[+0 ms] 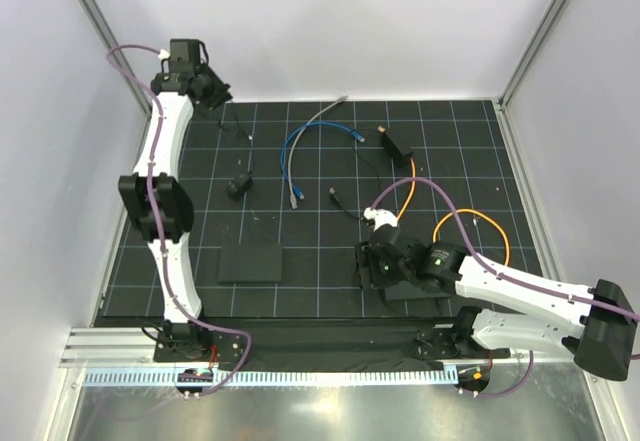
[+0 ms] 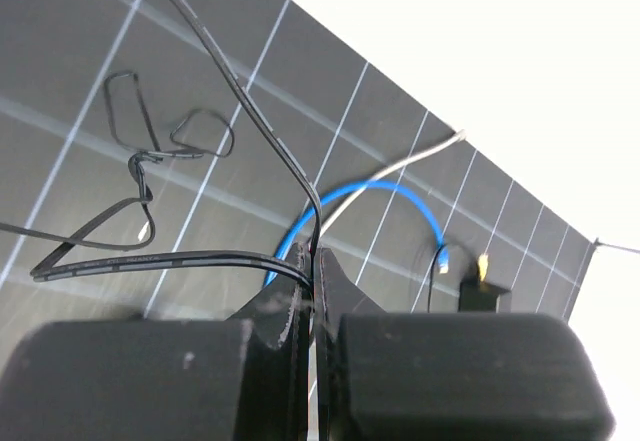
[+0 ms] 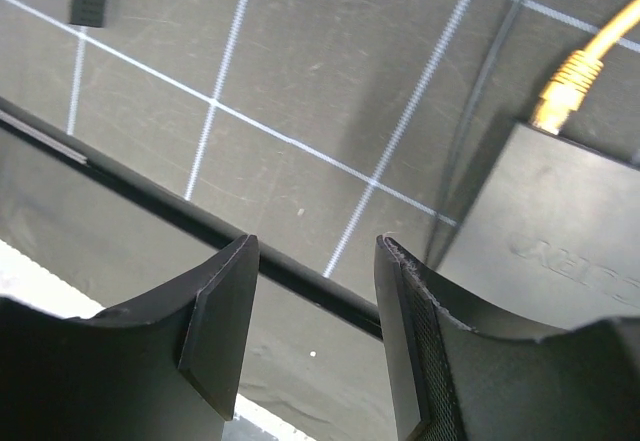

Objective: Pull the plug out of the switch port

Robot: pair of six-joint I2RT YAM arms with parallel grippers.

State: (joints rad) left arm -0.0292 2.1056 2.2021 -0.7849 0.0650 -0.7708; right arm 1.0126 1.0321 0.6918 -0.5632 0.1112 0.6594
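Grid mat (image 1: 470, 151) carries everything; right arm (image 1: 510, 288) reaches in low over its near-right part, left arm (image 1: 165, 136) is stretched to the far-left corner; switch box (image 3: 570, 241) lies just right of the right gripper (image 3: 312, 281), whose jaws are spread with only bare mat between them; left gripper (image 2: 318, 279) is clenched on a thin black wire (image 2: 240, 91), well apart from the box; plug (image 3: 560, 91) is seated in the switch port (image 3: 542, 129), orange cable (image 3: 615, 31) running off up-right.

Risks: box looks loose and nothing braces it, so a pull likely drags the box along with the plug in it; jaws sit off to the plug's left, so closing here grabs nothing or clips the box corner; pinching the cable instead of the plug strains it; latch unpressed, plug jams.
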